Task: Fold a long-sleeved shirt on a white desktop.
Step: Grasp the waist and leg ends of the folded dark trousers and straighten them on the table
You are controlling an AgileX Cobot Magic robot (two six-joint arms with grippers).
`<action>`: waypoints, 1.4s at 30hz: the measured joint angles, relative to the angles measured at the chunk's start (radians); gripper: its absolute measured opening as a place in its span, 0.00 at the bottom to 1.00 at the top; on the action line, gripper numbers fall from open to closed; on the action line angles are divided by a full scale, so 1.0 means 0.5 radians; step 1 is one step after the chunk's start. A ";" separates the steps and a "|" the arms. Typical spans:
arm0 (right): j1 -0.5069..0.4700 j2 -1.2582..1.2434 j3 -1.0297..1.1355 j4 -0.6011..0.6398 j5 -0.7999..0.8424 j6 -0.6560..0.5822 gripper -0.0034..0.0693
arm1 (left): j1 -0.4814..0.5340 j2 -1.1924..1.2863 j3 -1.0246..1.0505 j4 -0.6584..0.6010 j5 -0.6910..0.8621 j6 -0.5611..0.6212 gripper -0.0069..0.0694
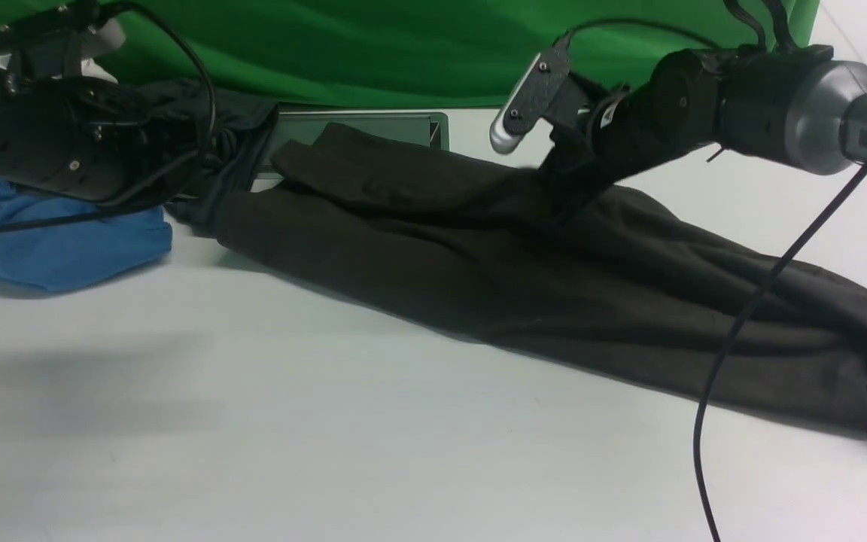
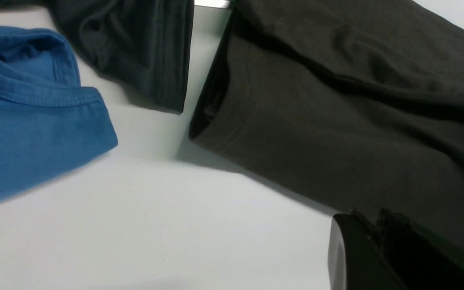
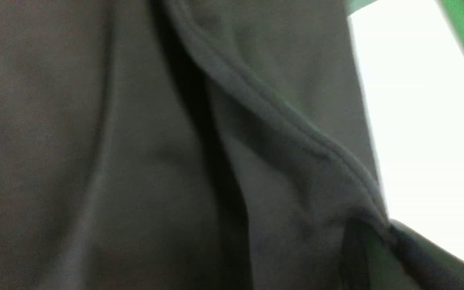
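The long-sleeved shirt (image 1: 524, 278) is a dark brownish-black heap lying slantwise across the white desktop (image 1: 253, 421), from the back centre to the right front. My right gripper (image 1: 554, 177) reaches in from the right and is down in its upper folds. In the right wrist view the right gripper (image 3: 389, 231) is shut on a stitched hem of the shirt (image 3: 175, 161). My left arm (image 1: 65, 150) hangs at the back left. The left gripper (image 2: 371, 219) has its fingers together with nothing between them, over the near edge of the shirt (image 2: 336, 133).
A bright blue shirt (image 1: 57, 241) lies at the left, under my left arm. A smaller dark grey garment (image 1: 234, 132) sits behind it, next to the silver-framed hatch (image 1: 373, 124). A green backdrop (image 1: 403, 45) closes the back. A black cable (image 1: 749, 316) hangs from the right arm.
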State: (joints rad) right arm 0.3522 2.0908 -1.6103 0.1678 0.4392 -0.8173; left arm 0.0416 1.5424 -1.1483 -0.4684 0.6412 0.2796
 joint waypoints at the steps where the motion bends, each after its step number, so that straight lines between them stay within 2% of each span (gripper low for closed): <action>1: -0.011 0.000 0.000 -0.022 -0.053 -0.013 0.10 | 0.000 0.000 0.000 0.000 0.000 0.000 0.23; 9: -0.087 0.099 -0.002 -0.061 -0.203 -0.023 0.10 | 0.000 0.000 0.000 0.000 -0.011 0.000 0.23; 13: -0.112 0.158 -0.002 -0.067 -0.237 0.154 0.11 | 0.000 0.000 0.000 0.000 -0.015 0.000 0.23; 15: -0.128 0.160 -0.002 -0.065 -0.264 0.279 0.15 | 0.000 0.000 0.000 0.000 -0.015 0.000 0.23; 18: -0.157 0.158 -0.002 -0.065 -0.294 0.387 0.30 | 0.000 0.000 0.000 0.000 -0.018 0.000 0.23; 23: -0.194 0.070 -0.002 -0.077 -0.183 0.440 0.70 | 0.000 0.002 0.000 0.000 -0.022 -0.029 0.26; 24: -0.196 0.063 -0.002 -0.080 -0.175 0.440 0.71 | 0.000 0.002 0.000 0.000 -0.022 -0.041 0.27; 25: -0.203 -0.024 -0.002 -0.080 -0.096 0.442 0.81 | 0.000 0.019 0.000 0.000 -0.024 -0.084 0.31; 26: -0.203 -0.035 -0.002 -0.082 -0.086 0.442 0.82 | 0.000 0.019 0.000 0.000 -0.024 -0.084 0.31; 27: -0.204 -0.122 -0.002 -0.086 -0.032 0.444 0.85 | 0.000 0.052 0.000 0.000 -0.019 -0.105 0.36; 29: -0.207 -0.254 -0.002 -0.087 0.057 0.444 0.85 | 0.000 0.106 0.000 -0.004 0.016 -0.159 0.46; 32: -0.207 -0.489 -0.002 -0.087 0.165 0.448 0.79 | 0.000 0.230 0.000 -0.043 0.059 -0.255 0.66; 35: -0.207 -0.697 -0.002 -0.087 0.228 0.478 0.71 | 0.000 0.376 0.000 -0.189 0.011 -0.291 0.90; 38: -0.207 -0.883 -0.002 -0.086 0.266 0.517 0.63 | 0.000 0.512 0.002 -0.372 -0.164 -0.268 0.98; 42: -0.207 -1.002 -0.002 -0.079 0.309 0.539 0.56 | 0.000 0.642 0.002 -0.567 -0.407 -0.205 1.00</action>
State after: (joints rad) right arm 0.2490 1.5896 -1.6113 0.1284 0.5938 -0.5477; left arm 0.0416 1.8636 -1.1472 -0.7519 0.4375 0.1772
